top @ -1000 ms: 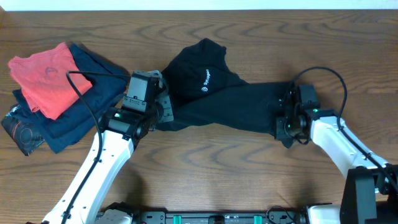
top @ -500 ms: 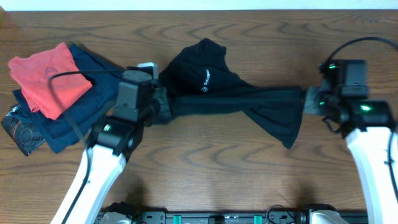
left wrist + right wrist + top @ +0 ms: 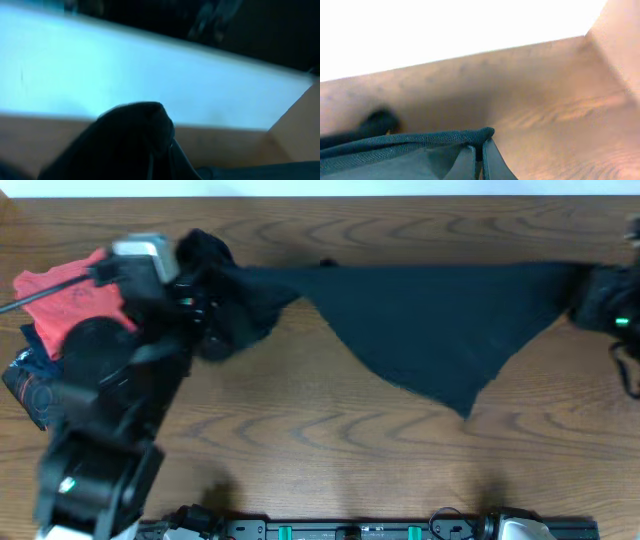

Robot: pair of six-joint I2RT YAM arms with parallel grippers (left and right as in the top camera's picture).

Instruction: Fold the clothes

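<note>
Left tool (image 3: 208, 308): clamped shut on a bunched end of the black T-shirt (image 3: 440, 320), raised well above the counter (image 3: 300, 470) (the arm is large and blurred overhead).

Right tool (image 3: 479, 158): fingers pressed together on the shirt's hemmed edge, with the fabric pinched between them.

The shirt is in the air, stretched taut between the two tools across the width of the counter. Its free part hangs in a triangle pointing toward the near edge.

The overhead view gives the full span, plus the coral-red garment (image 3: 62, 298) and the navy garment (image 3: 40, 345) stacked at far left. The left wrist view shows a dark fabric lump, and its fingers are not distinguishable there. The right wrist view shows the weave and hem up close.

No writing is legible. The side of the shirt facing up reads plain black.
</note>
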